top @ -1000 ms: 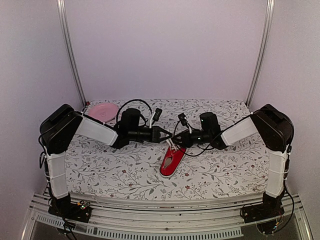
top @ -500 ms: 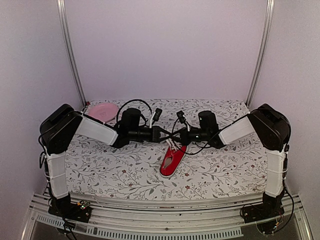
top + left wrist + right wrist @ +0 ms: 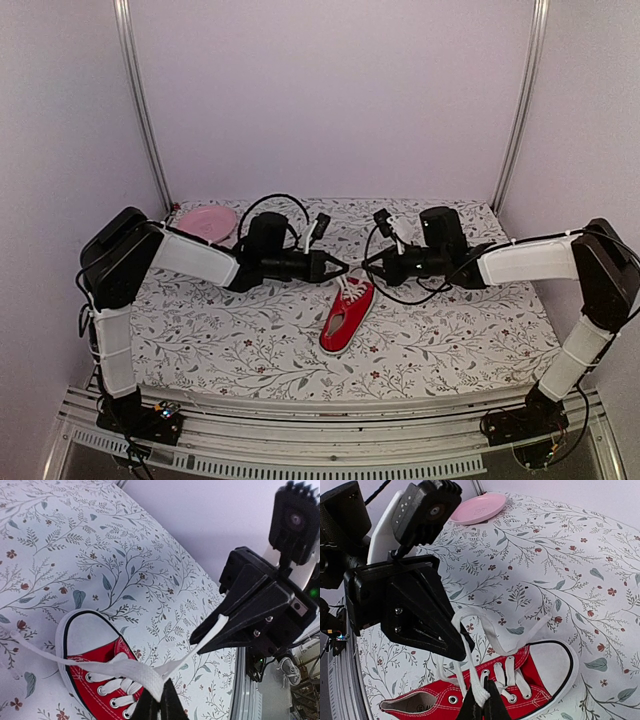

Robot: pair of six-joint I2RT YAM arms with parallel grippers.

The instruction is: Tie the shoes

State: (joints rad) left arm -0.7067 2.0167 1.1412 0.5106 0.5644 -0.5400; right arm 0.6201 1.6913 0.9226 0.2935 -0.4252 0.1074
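Observation:
A small red sneaker with a white toe cap lies on the floral cloth, toe pointing away. My left gripper and right gripper face each other tip to tip just above its toe end. In the left wrist view my left gripper is shut on a wide white lace over the shoe, and the right gripper pinches the strand beyond. In the right wrist view my right gripper is shut on a lace strand above the eyelets; the left gripper holds a loop.
A pink plate sits at the back left corner; it also shows in the right wrist view. Black cables arch over both wrists. The metal frame rail runs along the near table edge.
The right arm has stretched out and its gripper has drawn back to the right. The grippers stand a little further apart. The shoe's toe has stayed in place.

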